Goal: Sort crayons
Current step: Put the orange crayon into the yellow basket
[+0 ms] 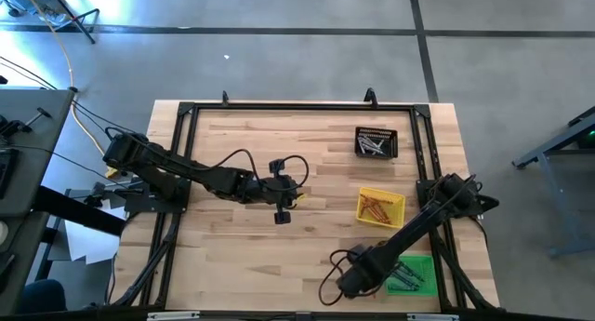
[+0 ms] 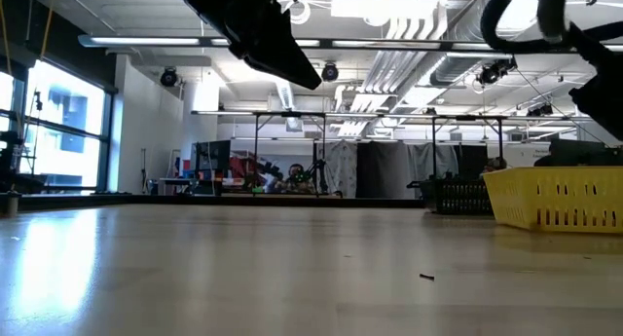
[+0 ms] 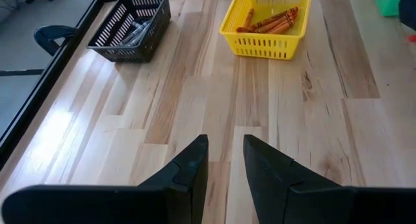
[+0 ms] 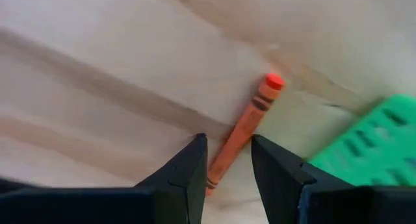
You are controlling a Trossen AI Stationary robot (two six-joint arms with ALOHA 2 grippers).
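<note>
The right gripper [image 4: 227, 160] hangs low over the bench near its front right corner, fingers parted with a gap between them, straddling the lower end of an orange-red crayon [image 4: 241, 133] that lies loose on the wood just beside the green tray [image 4: 364, 146]; nothing is clamped yet. The crayon lies slanted across the gap, not square to the fingers, so a close from here could pinch only its tip and let it pivot, roll away or skid against the green tray's wall. The green tray holds dark crayons, so a slip could also put this one in the wrong tray; the orange-red crayons lie in the yellow tray [image 1: 381, 206] nearer the right edge's middle. The left gripper [image 3: 224, 162] waits, open and empty, over the bench's middle.
</note>
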